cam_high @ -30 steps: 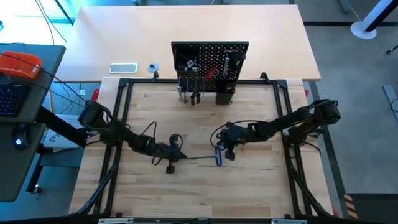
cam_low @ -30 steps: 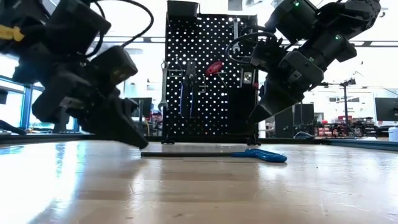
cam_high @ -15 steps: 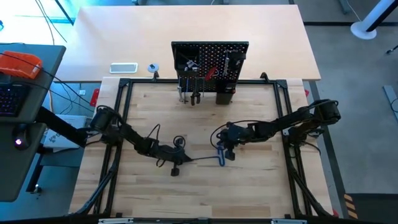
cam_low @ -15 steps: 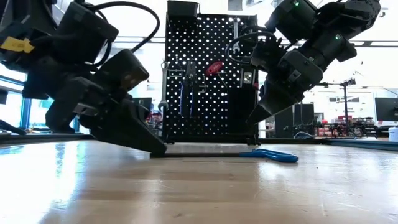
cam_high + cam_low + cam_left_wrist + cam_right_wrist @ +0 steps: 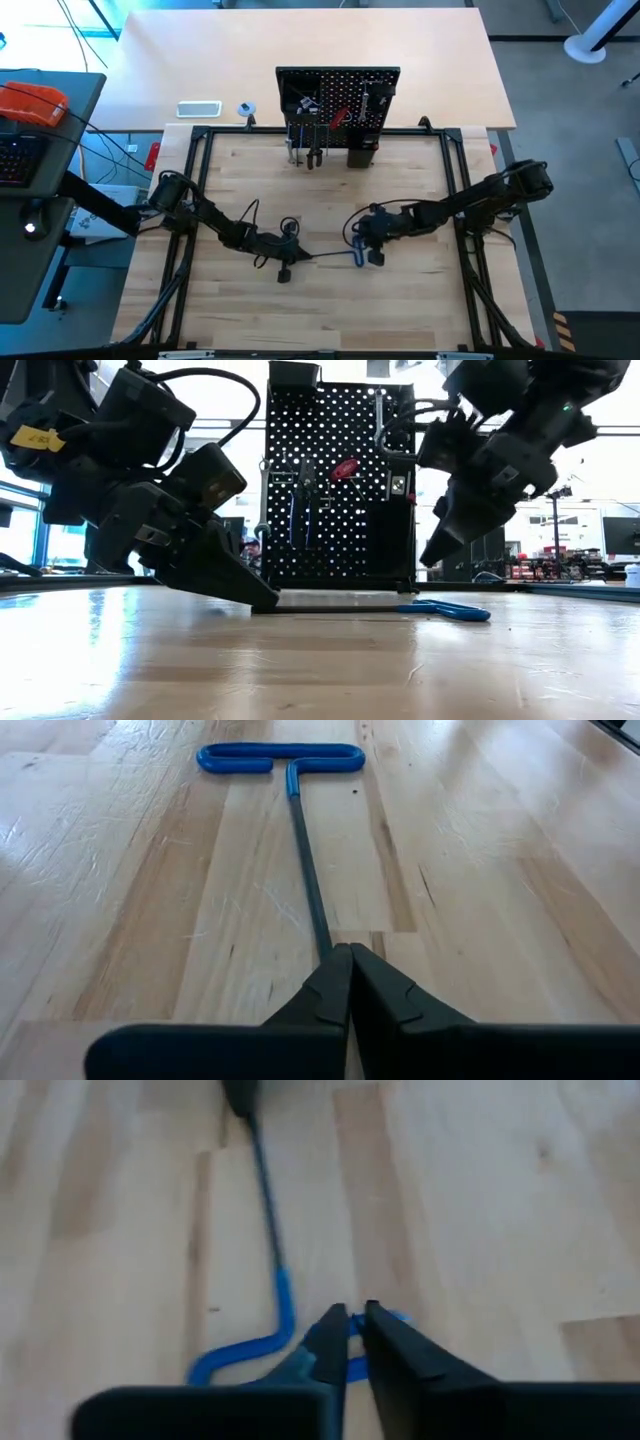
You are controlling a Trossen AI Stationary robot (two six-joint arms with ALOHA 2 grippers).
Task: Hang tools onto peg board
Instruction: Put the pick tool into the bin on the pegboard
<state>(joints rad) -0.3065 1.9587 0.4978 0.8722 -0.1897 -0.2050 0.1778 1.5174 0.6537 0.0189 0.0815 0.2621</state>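
The blue-handled T hex key point(image 5: 290, 780) lies flat on the wooden table, its dark shaft point(image 5: 330, 608) running from my left gripper toward the blue handle point(image 5: 450, 610). My left gripper point(image 5: 348, 955) is shut, its tips low on the table at the shaft's free end point(image 5: 300, 257). My right gripper point(image 5: 355, 1318) hangs above the blue handle point(image 5: 245, 1352) with a narrow gap between its fingertips, clear of it in the low view point(image 5: 433, 560). The peg board point(image 5: 338, 100) stands upright at the table's far edge. My left gripper's shut fingertips point(image 5: 335, 970) meet the free end of the hex key's shaft point(image 5: 322, 935), coming slanting down from the table's left, along the shaft. The very end runs under the tips, so I cannot tell whether it is pinched or only pushed. The key lies flat on the table.
On the peg board hang a red-handled screwdriver point(image 5: 343, 468) and other tools point(image 5: 300, 490), with a black bin on top point(image 5: 293, 375). Black frame rails point(image 5: 190, 200) border the table. Bare wood lies toward the near edge point(image 5: 330, 310).
My left gripper has come down to the table and gone toward its right edge. The hex key has slid along the table toward the right, still flat, its handle now farther right under my right gripper.
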